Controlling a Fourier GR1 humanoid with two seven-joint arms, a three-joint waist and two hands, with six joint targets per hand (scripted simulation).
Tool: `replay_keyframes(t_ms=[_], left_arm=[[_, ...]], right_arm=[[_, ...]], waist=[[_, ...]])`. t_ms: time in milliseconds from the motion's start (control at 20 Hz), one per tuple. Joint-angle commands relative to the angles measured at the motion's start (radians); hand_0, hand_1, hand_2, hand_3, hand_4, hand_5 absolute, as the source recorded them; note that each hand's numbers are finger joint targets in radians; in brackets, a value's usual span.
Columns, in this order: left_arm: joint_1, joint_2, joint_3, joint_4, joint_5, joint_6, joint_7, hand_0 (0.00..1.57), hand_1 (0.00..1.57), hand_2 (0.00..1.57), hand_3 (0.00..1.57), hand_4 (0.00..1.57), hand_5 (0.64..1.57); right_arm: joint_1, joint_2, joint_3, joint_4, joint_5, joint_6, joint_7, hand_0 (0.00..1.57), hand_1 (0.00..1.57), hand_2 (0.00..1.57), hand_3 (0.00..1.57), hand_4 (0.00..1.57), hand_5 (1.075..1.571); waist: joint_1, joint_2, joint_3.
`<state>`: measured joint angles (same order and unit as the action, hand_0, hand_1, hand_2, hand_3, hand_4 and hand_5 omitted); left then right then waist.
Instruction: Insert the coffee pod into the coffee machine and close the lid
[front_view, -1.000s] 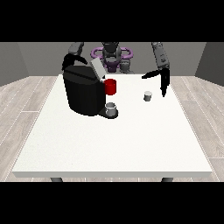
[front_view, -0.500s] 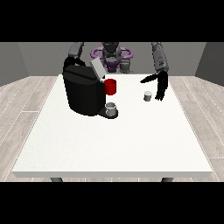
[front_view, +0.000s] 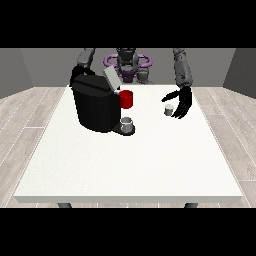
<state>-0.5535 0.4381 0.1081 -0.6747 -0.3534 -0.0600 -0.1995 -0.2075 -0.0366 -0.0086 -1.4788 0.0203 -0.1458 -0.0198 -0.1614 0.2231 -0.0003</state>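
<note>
Grey walls and a pale plank floor are seen behind a large white table (front_view: 125, 170). On its far left part a black coffee machine (front_view: 95, 105) is set, its lid (front_view: 111, 78) raised and tilted back, a red part (front_view: 126, 99) showing at its front and a small grey cup (front_view: 127, 123) standing on its base.

The coffee pod (front_view: 169, 110), small and pale, is found upright on the table, well apart from the machine towards the view's right.

The hand at the view's right (front_view: 182, 101) is held just beside the pod, on its right, fingers spread and pointing downward, thumb reaching towards the pod. Nothing is held; contact with the pod cannot be confirmed.

The step in hand is judged to be the grasp of the pod. It would be done well if the pod were enclosed between thumb and fingers from the side before any lift, without being tipped, and kept upright for the carry to the opened lid.

The hand at the view's left (front_view: 76, 73) is mostly hidden behind the machine; its fingers cannot be made out.
</note>
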Motion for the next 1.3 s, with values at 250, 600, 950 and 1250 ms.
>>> replay_keyframes(t_ms=[250, 600, 950, 1250], left_arm=[[-0.025, 0.004, -0.036, 0.091, -0.117, 0.117, -0.102, 0.67, 0.67, 0.81, 0.55, 0.0, 1.571], [-0.081, -0.002, -0.004, 0.151, -0.147, 0.218, -0.123, 0.82, 0.82, 0.97, 0.74, 0.39, 1.571], [-0.102, 0.042, -0.031, 0.184, -0.218, 0.242, -0.112, 0.97, 0.97, 1.05, 0.79, 0.32, 1.571], [-0.125, 0.038, -0.046, 0.169, -0.227, 0.159, -0.167, 1.32, 1.32, 1.43, 1.41, 0.55, 1.571]], right_arm=[[0.021, 0.035, 0.049, -0.02, 0.019, -0.06, 0.004, 0.0, 0.0, 0.0, 0.0, 0.49, 1.571], [-0.027, 0.024, 0.023, -0.041, 0.013, -0.032, 0.038, 0.0, 0.0, 0.0, 0.0, 0.51, 1.571], [-0.038, -0.043, -0.034, -0.041, -0.051, 0.044, 0.041, 0.0, 0.0, 0.0, 0.0, 0.43, 1.571], [-0.005, 0.017, -0.018, 0.025, -0.032, -0.011, 0.021, 0.0, 0.0, 0.0, 0.0, 0.43, 1.571]], waist=[[-0.006, 0.019, -0.0002], [-0.021, 0.039, -0.0004], [-0.042, 0.05, -0.0002], [0.002, -0.015, -0.0001]])
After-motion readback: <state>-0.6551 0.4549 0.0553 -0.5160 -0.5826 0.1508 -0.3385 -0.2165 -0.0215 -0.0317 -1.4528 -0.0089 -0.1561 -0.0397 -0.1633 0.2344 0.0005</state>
